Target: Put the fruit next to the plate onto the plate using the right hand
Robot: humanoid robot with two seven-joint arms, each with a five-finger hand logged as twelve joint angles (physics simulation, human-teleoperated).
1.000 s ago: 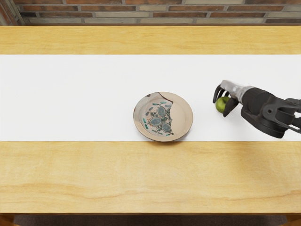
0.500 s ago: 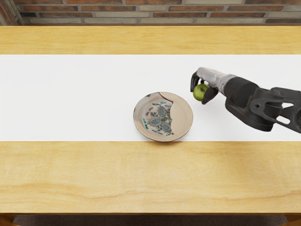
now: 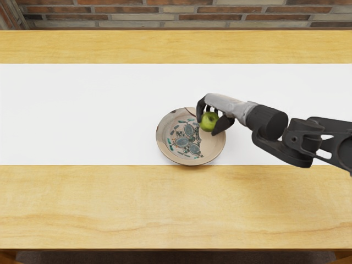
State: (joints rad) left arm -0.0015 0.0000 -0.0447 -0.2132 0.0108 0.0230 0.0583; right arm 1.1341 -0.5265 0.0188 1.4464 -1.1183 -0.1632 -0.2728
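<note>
Item 1, plate [image 3: 163, 137]: a round, shallow dish with a tan, glossy rim. Its face carries a painted motif of teal ovals with small red and green flecks. The marks read as decoration only. The plate lies flat on a white runner [image 3: 82, 110], close to the runner's near edge.

Item 2, fruit [image 3: 209, 120]: small, round and green, apple-like. It sits over the plate's upper right portion, inside the rim line as seen from the head view. Whether its underside touches the plate surface cannot be told from this angle.

Item 3, right hand [image 3: 213, 113]: it is positioned over the same upper right portion of the plate. The dark fingers [image 3: 223, 125] are curled around the fruit, closing on it from the left and from the right, with the grey back of the hand above it. The fruit shows between them, so the grip is a firm enclosing one.

Item 4, right arm [image 3: 286, 137]: it extends from the plate's right side out to the picture's right edge, dark grey, and passes above the runner.

Item 5, desk [image 3: 176, 203]: light wood. Bare planks show on the near side and the far side of the plate, beyond the runner's edges.

Item 6, brick wall [image 3: 165, 14]: it runs along the far edge of the desk, well beyond the plate.
</note>
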